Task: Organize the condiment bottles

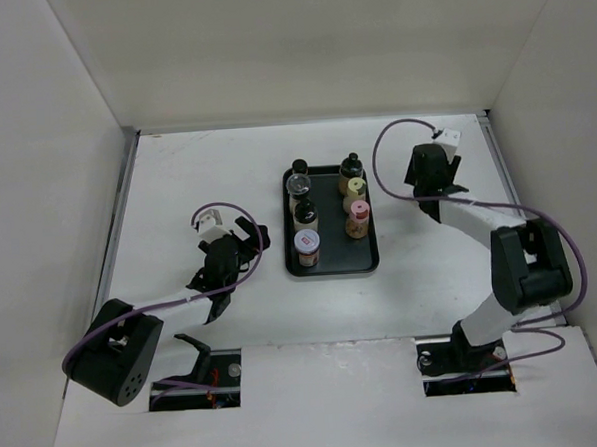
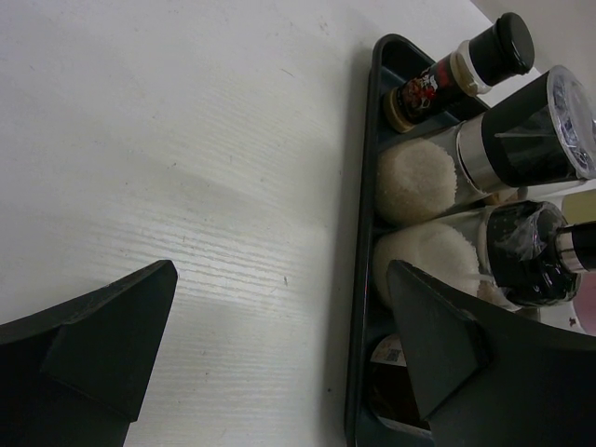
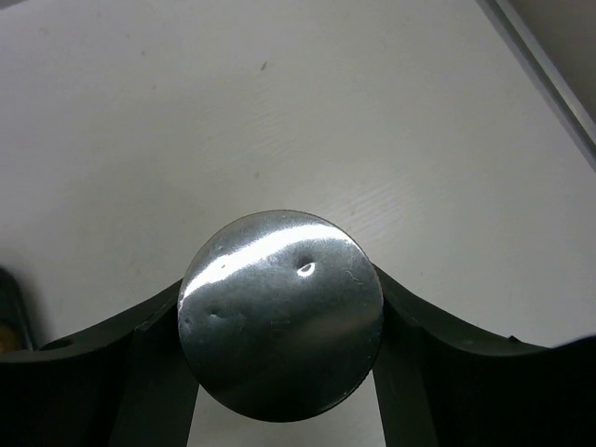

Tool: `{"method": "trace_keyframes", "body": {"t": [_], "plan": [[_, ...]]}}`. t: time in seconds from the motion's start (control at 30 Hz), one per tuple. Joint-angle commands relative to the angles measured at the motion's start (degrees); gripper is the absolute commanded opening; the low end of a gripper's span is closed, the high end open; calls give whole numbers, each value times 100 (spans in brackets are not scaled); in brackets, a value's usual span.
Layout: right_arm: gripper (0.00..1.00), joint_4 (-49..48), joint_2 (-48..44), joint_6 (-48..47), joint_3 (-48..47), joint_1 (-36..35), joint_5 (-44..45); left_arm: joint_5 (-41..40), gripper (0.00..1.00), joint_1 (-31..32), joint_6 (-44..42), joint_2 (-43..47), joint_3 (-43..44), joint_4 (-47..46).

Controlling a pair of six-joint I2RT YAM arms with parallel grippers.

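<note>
A flat black tray [image 1: 333, 266] holds several condiment bottles in two columns: a blue-rimmed white cap [image 1: 307, 247], a pink cap [image 1: 357, 218], a yellow cap [image 1: 354, 190] and black caps [image 1: 351, 166]. My right gripper [image 1: 430, 182] is to the right of the tray, off it. In its wrist view, my right gripper [image 3: 279, 321] is shut on a round silver bottle cap [image 3: 279, 312] over the white table. My left gripper [image 1: 253, 238] is open and empty just left of the tray. It also shows in its wrist view [image 2: 279, 326], with the tray rim [image 2: 358, 233] and a black-capped bottle [image 2: 456, 70].
White walls close in the table on the left, back and right. A metal rail [image 3: 545, 65] runs along the table's right edge near my right gripper. A shaker with a silver band [image 2: 521, 140] lies close to my left gripper's right finger [image 2: 447, 345].
</note>
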State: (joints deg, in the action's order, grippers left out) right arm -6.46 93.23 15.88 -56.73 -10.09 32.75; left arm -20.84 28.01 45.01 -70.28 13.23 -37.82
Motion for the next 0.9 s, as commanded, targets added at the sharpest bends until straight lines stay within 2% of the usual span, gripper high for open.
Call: {"method": "trace_keyframes", "body": {"t": [0.0,0.2,0.4,0.63,0.87], "plan": [[56,-594,-945,169,450,-585,635,97,100,-11,51,-12,56,-304],[56,-94,-2228,363,1637,-1823,1267,106,100,7,60,-99,91,-313],[56,829,-3187,661,1788,-3071,1454,28,100,-28,69,-38,74,-331],[56,954,-3101,1013,1525,-3987,1207,-78,100,-99,25,-20,91,-322],[58,-30,-2442,1093,1656,-4234,680,-96,100,-125,-28,-170,179,-252]]}}
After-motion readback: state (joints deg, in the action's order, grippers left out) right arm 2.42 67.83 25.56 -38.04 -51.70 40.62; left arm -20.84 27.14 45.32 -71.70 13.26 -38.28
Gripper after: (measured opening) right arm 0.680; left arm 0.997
